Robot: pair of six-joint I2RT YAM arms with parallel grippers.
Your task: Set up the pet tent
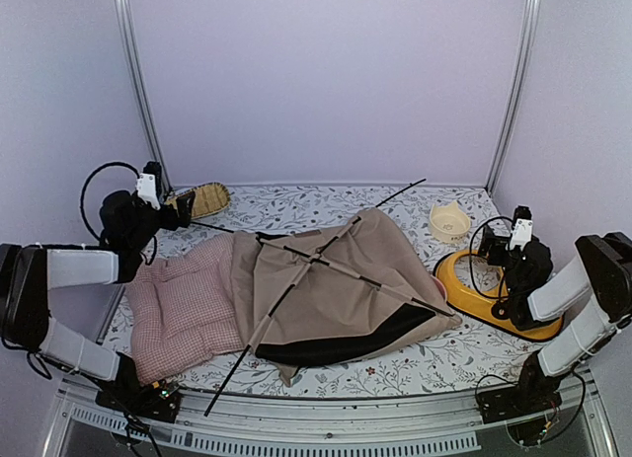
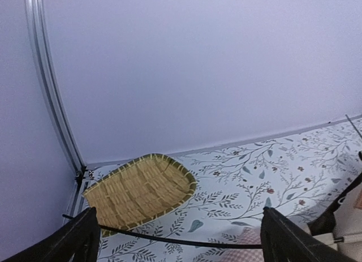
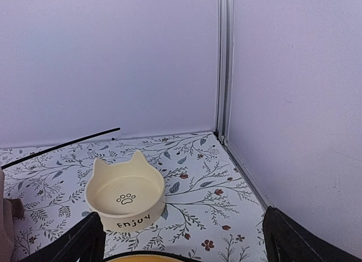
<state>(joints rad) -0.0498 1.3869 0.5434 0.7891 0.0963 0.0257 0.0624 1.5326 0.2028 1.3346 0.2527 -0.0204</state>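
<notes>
Left claw (image 2: 180, 239) and right claw (image 3: 181, 239) both gape wide with nothing in them, moving at the frame's left and right edges. Mid-frame on the floral desk (image 1: 415, 368), the big beige fabric pet tent (image 1: 336, 289) with thin black poles lies flat, its left edge over a pink checked cushion (image 1: 183, 309). Setup not started, I'd say.

Overhead onto pet tent (image 1: 336, 279); wrist views low, wallward.

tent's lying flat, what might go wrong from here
The tent overlaps the cushion, so lifting it may drag the cushion along. Its long poles stick out: one end points near the bowl, another runs by the tray, and raising the frame could sweep either.
</notes>
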